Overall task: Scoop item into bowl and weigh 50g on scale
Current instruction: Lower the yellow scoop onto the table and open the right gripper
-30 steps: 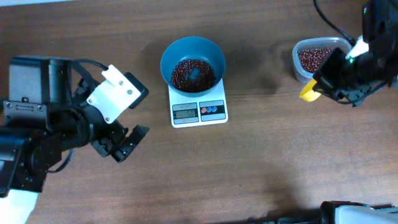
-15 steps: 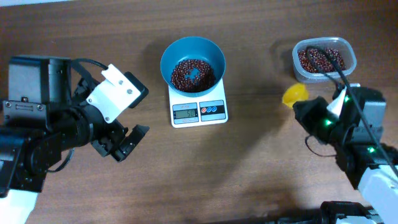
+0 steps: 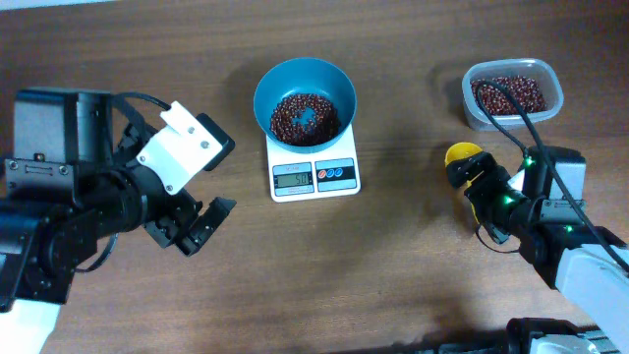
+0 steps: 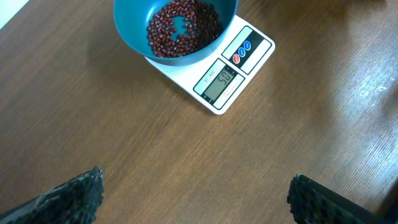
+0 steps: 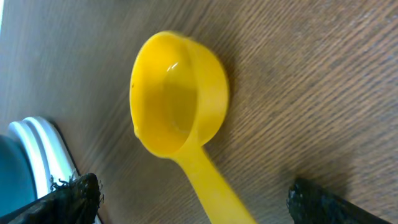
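Observation:
The teal bowl (image 3: 334, 84) stands on the white scale (image 3: 314, 175) and holds a layer of reddish-brown beans (image 3: 303, 118). From the left wrist I see the bowl (image 4: 130, 37), its beans (image 4: 180, 28) and the scale (image 4: 239, 74), whose display reads 50. My left gripper (image 3: 201, 228) (image 4: 196, 199) hangs open and empty left of the scale. The empty yellow scoop (image 3: 462, 155) (image 5: 177, 93) lies on the table right of the scale. Its handle runs between the open jaws of my right gripper (image 3: 479, 197) (image 5: 196, 199) without touching them.
A clear plastic tub (image 3: 467, 98) holding more beans (image 3: 506, 95) stands at the back right, behind the scoop. A black cable (image 3: 519, 116) of the right arm crosses over it. The scale's edge (image 5: 31, 143) shows at the left of the right wrist view.
My right gripper came from beside the tub down to the table, opened and let go of the scoop. The left arm, bowl and scale have not moved.

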Motion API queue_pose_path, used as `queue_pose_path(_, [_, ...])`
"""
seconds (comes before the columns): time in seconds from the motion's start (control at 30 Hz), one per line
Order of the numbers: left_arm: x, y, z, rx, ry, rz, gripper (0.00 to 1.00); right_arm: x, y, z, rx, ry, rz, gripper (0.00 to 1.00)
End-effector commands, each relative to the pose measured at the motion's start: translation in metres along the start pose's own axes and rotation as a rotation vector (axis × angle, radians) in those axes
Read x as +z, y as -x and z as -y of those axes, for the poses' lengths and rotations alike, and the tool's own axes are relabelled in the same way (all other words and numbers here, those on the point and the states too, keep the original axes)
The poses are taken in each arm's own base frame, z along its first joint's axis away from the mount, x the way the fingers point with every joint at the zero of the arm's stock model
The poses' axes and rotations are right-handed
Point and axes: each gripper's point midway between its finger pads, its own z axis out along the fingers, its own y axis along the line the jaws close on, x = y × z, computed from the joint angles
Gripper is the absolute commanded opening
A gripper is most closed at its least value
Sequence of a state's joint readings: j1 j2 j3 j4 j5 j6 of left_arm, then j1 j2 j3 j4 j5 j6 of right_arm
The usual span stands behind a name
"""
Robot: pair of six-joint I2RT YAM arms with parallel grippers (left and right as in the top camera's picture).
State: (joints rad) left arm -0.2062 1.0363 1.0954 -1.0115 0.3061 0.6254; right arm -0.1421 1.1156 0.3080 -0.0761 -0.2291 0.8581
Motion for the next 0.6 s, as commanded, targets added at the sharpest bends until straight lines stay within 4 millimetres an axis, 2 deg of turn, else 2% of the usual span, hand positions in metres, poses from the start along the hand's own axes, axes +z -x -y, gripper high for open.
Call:
queue_pose_path(0.0, [-0.004,0.004,-0.003,0.013,0.01,0.012,0.99,-0.001,0.002,0.01,0.096,-0.064,0.014,0.99])
queue_pose_path(0.07, [-0.004,0.004,-0.003,0.013,0.01,0.012,0.99,-0.011,0.002,0.033,0.254,-0.223,0.029,0.98])
queue_pose_path(0.13, [-0.004,0.004,-0.003,0.013,0.01,0.012,0.99,-0.032,0.001,0.052,0.407,-0.4,0.049,0.99])
queue_pose_path(0.17, [-0.004,0.004,-0.003,0.013,0.01,0.012,0.99,-0.044,0.004,0.053,0.445,-0.457,0.061,0.99])
queue_pose_path(0.23, [-0.004,0.004,-0.003,0.013,0.01,0.012,0.99,-0.052,0.018,0.035,0.442,-0.433,0.081,0.99])
queue_pose_path(0.33, [-0.004,0.004,-0.003,0.013,0.01,0.012,0.99,-0.059,0.043,-0.015,0.326,-0.292,0.07,0.99])
queue_pose_path(0.37, [-0.004,0.004,-0.003,0.013,0.01,0.012,0.99,-0.07,0.057,-0.058,0.14,-0.166,0.039,0.99])
queue_pose_path(0.4, [-0.004,0.004,-0.003,0.013,0.01,0.012,0.99,-0.081,0.065,-0.088,0.045,-0.072,0.025,0.99])
queue_pose_path(0.47, [-0.004,0.004,-0.003,0.013,0.01,0.012,0.99,-0.112,0.077,-0.157,-0.047,0.157,0.005,0.99])
queue_pose_path(0.5, [-0.004,0.004,-0.003,0.013,0.01,0.012,0.99,-0.125,0.079,-0.181,-0.07,0.246,-0.009,0.99])
queue_pose_path(0.53, [-0.004,0.004,-0.003,0.013,0.01,0.012,0.99,-0.135,0.083,-0.197,-0.091,0.306,-0.002,0.99])
queue_pose_path(0.57, [-0.004,0.004,-0.003,0.013,0.01,0.012,0.99,-0.138,0.086,-0.203,-0.099,0.324,0.014,0.99])
